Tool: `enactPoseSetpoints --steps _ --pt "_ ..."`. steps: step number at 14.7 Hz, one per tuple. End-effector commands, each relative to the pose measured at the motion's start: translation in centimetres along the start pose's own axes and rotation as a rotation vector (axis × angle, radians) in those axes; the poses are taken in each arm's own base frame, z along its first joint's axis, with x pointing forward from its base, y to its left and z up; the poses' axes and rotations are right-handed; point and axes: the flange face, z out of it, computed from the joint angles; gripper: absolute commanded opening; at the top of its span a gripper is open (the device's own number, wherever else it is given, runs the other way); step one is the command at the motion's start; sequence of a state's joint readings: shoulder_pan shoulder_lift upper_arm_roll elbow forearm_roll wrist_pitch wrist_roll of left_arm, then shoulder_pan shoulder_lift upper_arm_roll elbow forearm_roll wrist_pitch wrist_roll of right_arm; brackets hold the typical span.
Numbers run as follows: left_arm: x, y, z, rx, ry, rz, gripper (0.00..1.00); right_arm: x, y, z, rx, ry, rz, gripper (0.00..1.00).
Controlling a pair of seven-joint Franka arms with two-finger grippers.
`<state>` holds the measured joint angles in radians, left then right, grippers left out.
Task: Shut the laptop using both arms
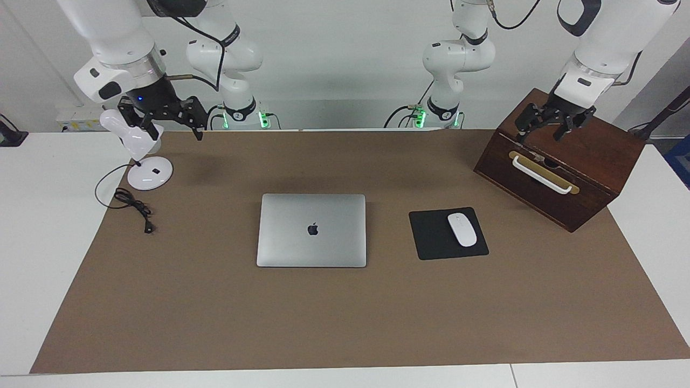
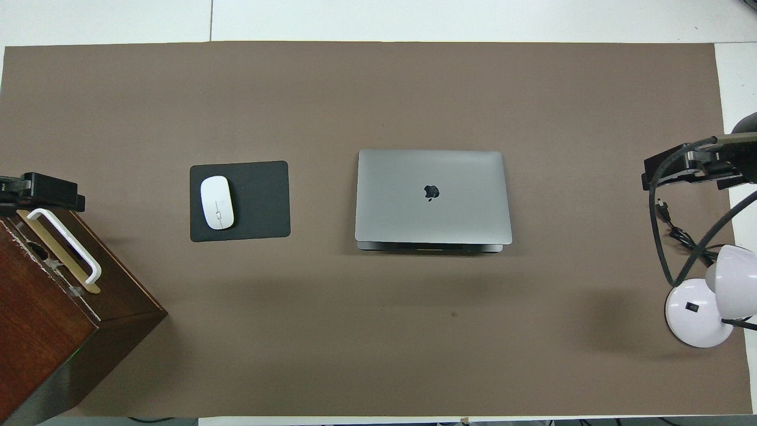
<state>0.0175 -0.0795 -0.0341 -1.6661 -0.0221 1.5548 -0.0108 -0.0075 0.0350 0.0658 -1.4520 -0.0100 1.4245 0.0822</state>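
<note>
The silver-grey laptop (image 1: 311, 242) (image 2: 433, 213) lies flat in the middle of the brown mat, lid down and apple logo facing up. In the overhead view a thin strip of its base shows at the edge nearer to the robots. My left gripper (image 1: 544, 128) (image 2: 38, 190) hangs open and empty over the wooden box at the left arm's end. Over the mat's edge by the white lamp, my right gripper (image 1: 161, 123) (image 2: 680, 168) is open and empty too. Neither gripper is near the laptop.
A black mouse pad (image 1: 431, 237) with a white mouse (image 1: 462, 229) lies beside the laptop toward the left arm's end. The dark wooden box (image 1: 587, 161) has a white handle. A white desk lamp (image 1: 143, 161) and its black cable (image 1: 132, 205) sit at the right arm's end.
</note>
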Motion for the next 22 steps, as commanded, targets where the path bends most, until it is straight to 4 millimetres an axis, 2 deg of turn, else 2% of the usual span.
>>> enactPoseSetpoints --steps 1,6,12,22 --pt "-0.3 0.2 -0.5 -0.004 -0.002 0.008 1.0 -0.3 0.2 0.0 0.014 -0.006 -0.023 1.0" --pt "-0.3 0.1 -0.6 -0.004 -0.001 0.007 1.0 0.0 0.2 0.2 0.015 0.0 -0.021 1.0" --pt "-0.3 0.2 -0.6 -0.004 -0.001 0.008 1.0 0.6 0.1 3.4 0.015 -0.02 -0.021 1.0" --pt "-0.4 -0.1 -0.5 -0.004 -0.004 0.002 1.0 0.5 0.2 3.4 0.014 -0.025 -0.02 1.0"
